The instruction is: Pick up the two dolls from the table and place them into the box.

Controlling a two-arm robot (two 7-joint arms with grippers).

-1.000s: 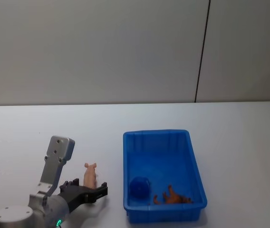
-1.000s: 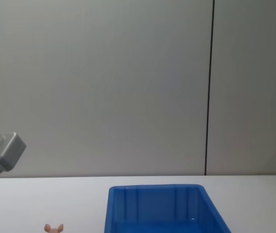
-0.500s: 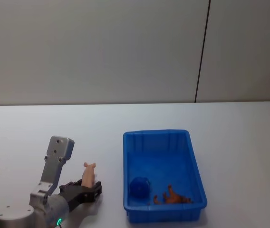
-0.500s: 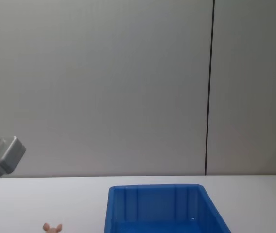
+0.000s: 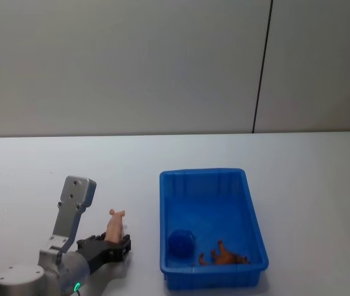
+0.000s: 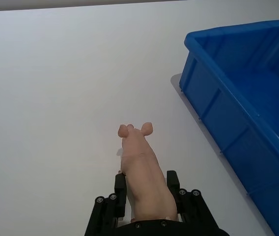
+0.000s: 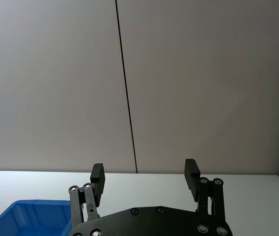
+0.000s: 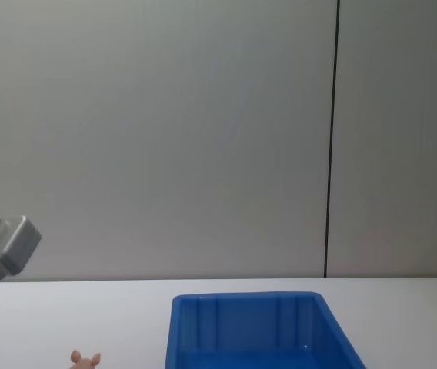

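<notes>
The pale pink pig doll (image 5: 114,226) (image 6: 140,167) is held at its rear by my left gripper (image 5: 112,244) (image 6: 146,191), which is shut on it just left of the blue box (image 5: 166,246) (image 6: 213,108). Its snout points away from the wrist, and its ears (image 8: 85,359) peek up at the chest view's lower edge. The reddish-brown doll (image 5: 224,255) lies inside the box at its near right corner. My right gripper (image 7: 144,179) is parked up off the table (image 5: 39,166), open with nothing between its fingers.
A dark blue rounded object (image 5: 180,243) sits on the box floor beside the brown doll. White tabletop stretches left of and behind the box. A grey wall with a vertical black seam (image 5: 262,68) stands behind the table.
My left gripper's fingers have closed from open around the pig to shut on its rear. The pig has tilted and risen slightly. The box and brown doll have not moved.
</notes>
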